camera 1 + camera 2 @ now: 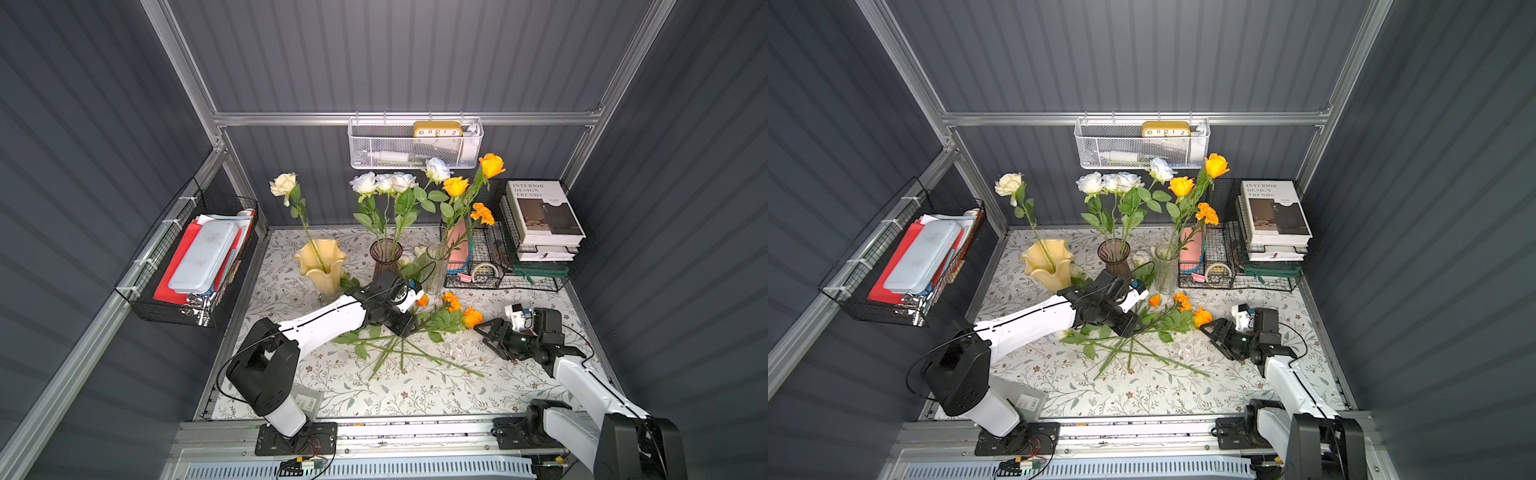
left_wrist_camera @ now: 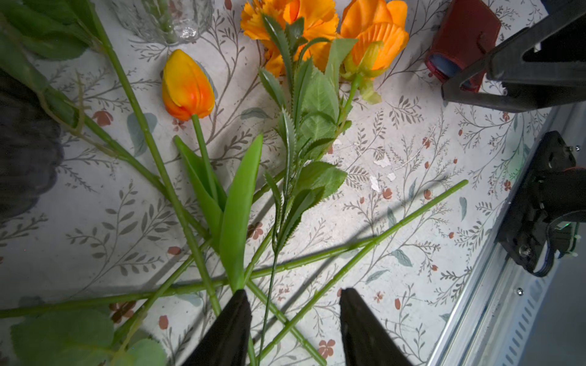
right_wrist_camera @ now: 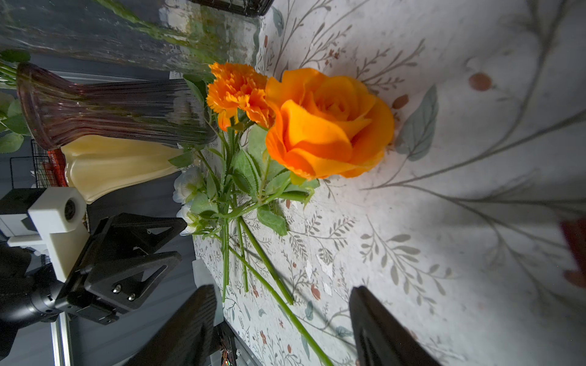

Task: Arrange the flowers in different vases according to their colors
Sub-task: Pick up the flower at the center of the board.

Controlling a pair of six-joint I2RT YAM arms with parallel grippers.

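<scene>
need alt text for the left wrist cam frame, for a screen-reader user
Left gripper, jaws apart, is poised over crossing green stems lying on a floral tablecloth. Ahead of it lie an orange tulip, a marigold and an orange rose, with the base of a clear vase beyond the tulip.

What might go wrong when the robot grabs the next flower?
1. The stems cross in a heap under the open left gripper, so it may grab two at once or drag the tulip along.
2. The left arm sits close to the purple vase and clear vase; lifting a long stem might knock one over.
</scene>
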